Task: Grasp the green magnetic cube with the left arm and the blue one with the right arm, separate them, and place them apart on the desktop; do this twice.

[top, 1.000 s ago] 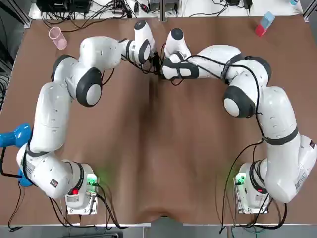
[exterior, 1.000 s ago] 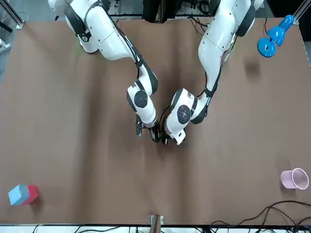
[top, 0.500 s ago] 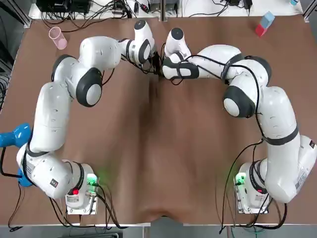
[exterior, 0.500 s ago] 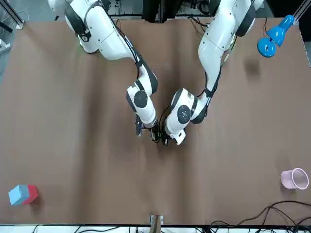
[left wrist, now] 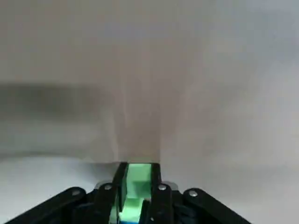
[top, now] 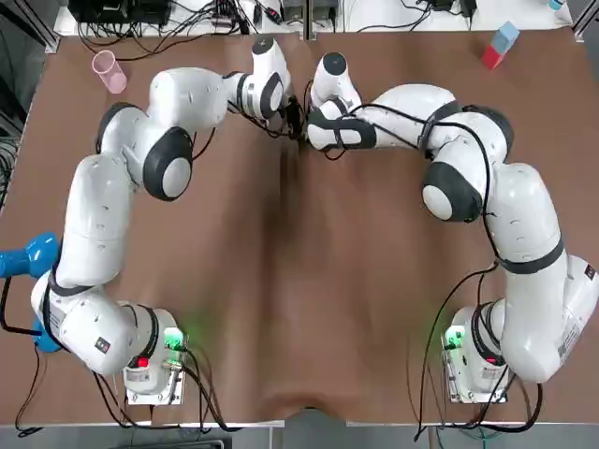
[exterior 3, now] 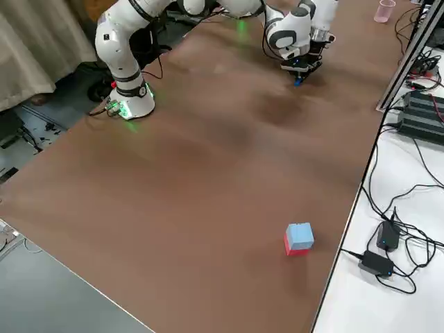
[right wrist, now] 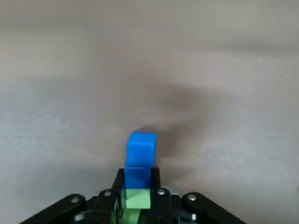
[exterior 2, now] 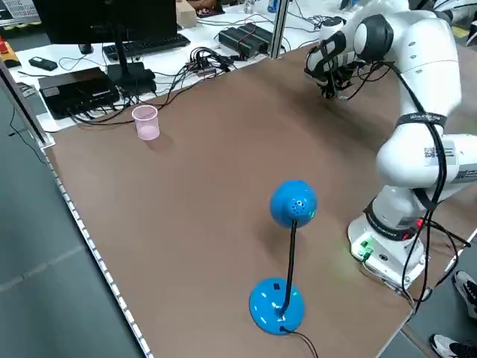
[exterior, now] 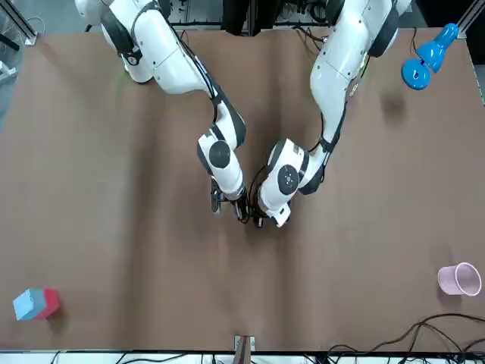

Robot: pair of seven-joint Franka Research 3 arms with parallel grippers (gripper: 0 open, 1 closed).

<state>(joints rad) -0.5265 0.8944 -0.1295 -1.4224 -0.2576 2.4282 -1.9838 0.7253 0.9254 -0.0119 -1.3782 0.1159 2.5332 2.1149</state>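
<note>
The brown bench [top: 299,309] has a pink plastic cup [top: 108,71] at a far corner, and both arms meet well to one side of that cup. The left end effector [left wrist: 138,170], on the cup's side of the meeting point, is closed on the green magnetic cube [left wrist: 138,179]. The right end effector [right wrist: 138,173], on the side away from the cup, is clamped on the blue magnetic cube [right wrist: 141,145]. The cubes touch face to face. Parting them likely means drawing the left toward the cup and the right away from it.
</note>
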